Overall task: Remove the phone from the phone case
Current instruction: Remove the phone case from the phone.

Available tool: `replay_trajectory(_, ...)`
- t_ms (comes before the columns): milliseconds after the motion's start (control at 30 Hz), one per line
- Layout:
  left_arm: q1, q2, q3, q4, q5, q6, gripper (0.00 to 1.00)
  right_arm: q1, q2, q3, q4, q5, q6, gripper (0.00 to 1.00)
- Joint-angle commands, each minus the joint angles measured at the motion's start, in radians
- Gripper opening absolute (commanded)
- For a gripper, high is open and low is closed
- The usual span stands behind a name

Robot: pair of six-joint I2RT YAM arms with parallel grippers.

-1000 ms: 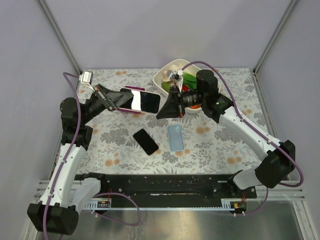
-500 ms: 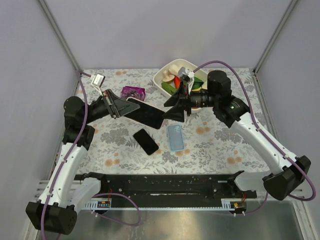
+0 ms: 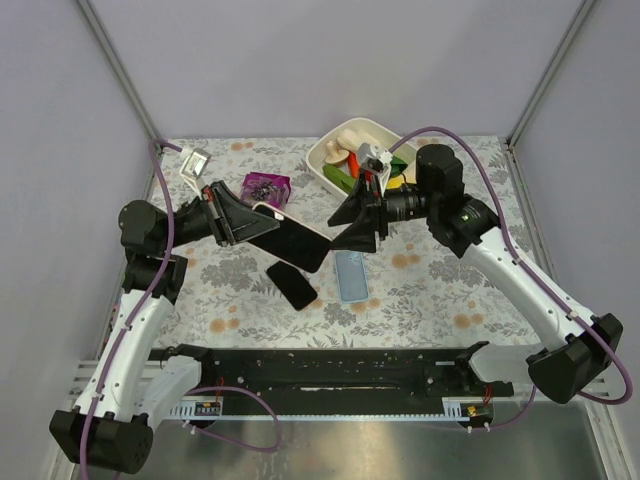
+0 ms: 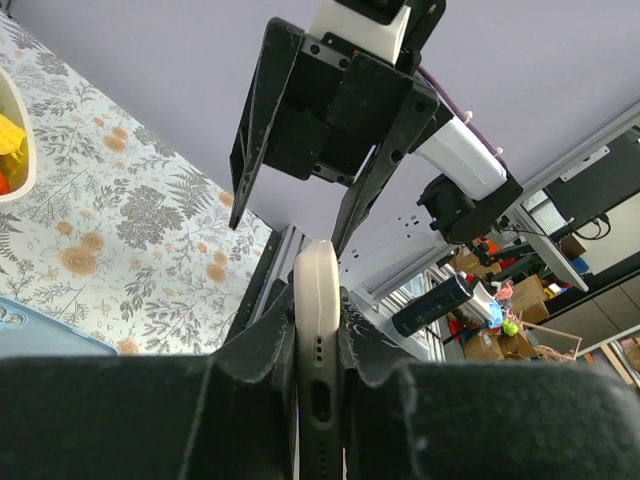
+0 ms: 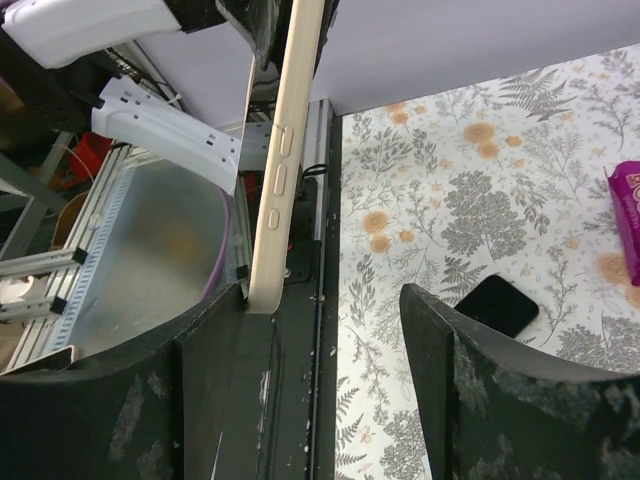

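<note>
A phone with a dark screen sits in a cream phone case (image 3: 292, 240), held in the air over the table's middle. My left gripper (image 3: 236, 216) is shut on its near end; in the left wrist view the case's edge (image 4: 318, 300) is pinched between both pads. My right gripper (image 3: 350, 224) stands open facing the phone's far end. In the right wrist view the case (image 5: 285, 150) runs along the tip of one finger (image 5: 215, 330), and nothing lies between the jaws.
A bare black phone (image 3: 291, 284) and a light blue case (image 3: 350, 275) lie on the flowered cloth below the grippers. A purple packet (image 3: 265, 186) lies behind the left gripper. A white tray (image 3: 330, 152) of coloured toys stands at the back.
My right gripper opened and drew back to the right. The left arm swung the cased phone down and to the right, over the black phone.
</note>
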Motion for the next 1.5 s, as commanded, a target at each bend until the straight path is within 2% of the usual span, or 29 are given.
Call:
replay_trajectory(0,-0.002,-0.016,0.041,0.141,0.007,-0.046,0.0,-0.005,-0.023,-0.042,0.026,-0.057,-0.011,0.7)
replay_trajectory(67,-0.002,-0.017,0.037,0.127,0.007,-0.033,0.0,-0.005,-0.021,-0.05,0.047,-0.066,0.004,0.66)
replay_trajectory(167,-0.003,-0.02,0.025,0.121,0.003,-0.026,0.0,-0.003,-0.016,-0.065,0.128,-0.077,0.057,0.47)
replay_trajectory(200,-0.005,-0.019,0.021,0.119,0.004,-0.021,0.0,-0.005,-0.012,-0.073,0.168,-0.077,0.084,0.37)
replay_trajectory(233,-0.008,-0.019,0.023,0.11,0.004,-0.014,0.0,-0.005,-0.012,-0.078,0.182,-0.073,0.096,0.34)
replay_trajectory(300,-0.009,-0.019,0.023,0.095,0.006,0.002,0.0,-0.003,0.0,-0.07,0.199,-0.071,0.117,0.38)
replay_trajectory(367,-0.013,-0.02,0.029,0.076,0.006,0.02,0.0,-0.003,0.004,-0.067,0.193,-0.063,0.125,0.55)
replay_trajectory(400,-0.011,-0.02,0.031,0.066,0.006,0.029,0.0,-0.003,0.005,-0.067,0.193,-0.057,0.128,0.59)
replay_trajectory(500,-0.019,-0.017,0.035,0.043,0.003,0.054,0.0,-0.005,0.011,-0.058,0.193,-0.051,0.139,0.62)
replay_trajectory(600,-0.022,-0.016,0.037,0.039,0.003,0.059,0.0,-0.003,0.02,-0.053,0.193,-0.048,0.148,0.59)
replay_trajectory(700,-0.023,-0.017,0.04,0.035,0.004,0.062,0.0,-0.003,0.023,-0.056,0.193,-0.042,0.15,0.47)
replay_trajectory(733,-0.023,-0.019,0.038,0.033,0.006,0.063,0.0,-0.003,0.026,-0.055,0.193,-0.034,0.15,0.39)
replay_trajectory(800,-0.023,-0.02,0.038,0.017,0.006,0.082,0.0,-0.003,0.025,-0.053,0.195,-0.022,0.154,0.09)
replay_trajectory(833,-0.026,-0.02,0.04,0.006,0.007,0.089,0.0,-0.005,0.025,-0.053,0.199,-0.031,0.162,0.0)
replay_trajectory(900,-0.026,-0.02,0.038,-0.003,0.013,0.108,0.0,-0.002,0.016,-0.058,0.227,-0.069,0.197,0.0)
replay_trajectory(1033,-0.032,-0.01,0.049,0.004,0.096,0.19,0.0,0.006,-0.003,-0.077,0.407,-0.178,0.343,0.0)
replay_trajectory(1133,-0.06,-0.002,0.063,-0.127,0.17,0.373,0.0,0.027,-0.015,-0.093,0.515,-0.244,0.436,0.0)
replay_trajectory(1200,-0.075,-0.003,0.046,-0.145,0.19,0.421,0.0,0.041,-0.009,-0.107,0.607,-0.279,0.516,0.0)
replay_trajectory(1300,-0.085,-0.005,0.043,-0.151,0.219,0.457,0.0,0.055,0.016,-0.163,0.992,-0.319,0.816,0.0)
replay_trajectory(1367,-0.091,-0.003,0.038,-0.158,0.231,0.471,0.0,0.064,0.046,-0.16,1.186,-0.347,0.971,0.0)
replay_trajectory(1467,-0.091,-0.009,0.04,-0.212,0.233,0.516,0.0,0.081,0.069,-0.142,1.254,-0.364,1.036,0.0)
